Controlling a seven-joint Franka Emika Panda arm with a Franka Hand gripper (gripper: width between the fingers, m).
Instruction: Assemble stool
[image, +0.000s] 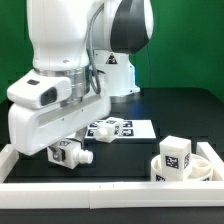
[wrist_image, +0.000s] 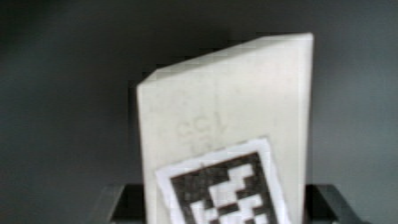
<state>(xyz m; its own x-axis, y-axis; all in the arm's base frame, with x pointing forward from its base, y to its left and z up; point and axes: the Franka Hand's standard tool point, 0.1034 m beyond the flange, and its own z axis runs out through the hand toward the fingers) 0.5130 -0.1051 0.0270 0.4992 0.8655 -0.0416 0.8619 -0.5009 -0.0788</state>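
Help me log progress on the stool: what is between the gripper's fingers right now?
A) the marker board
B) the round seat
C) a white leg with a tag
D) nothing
C: the wrist view shows a tagged white leg between the two fingers of the gripper, while in the exterior view the seat and the marker board lie apart from it on the table.

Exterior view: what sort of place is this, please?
Probably a robotics lab bench for assembly trials: a black table edged by a white rail, a marker board, and a tagged leg in the gripper.
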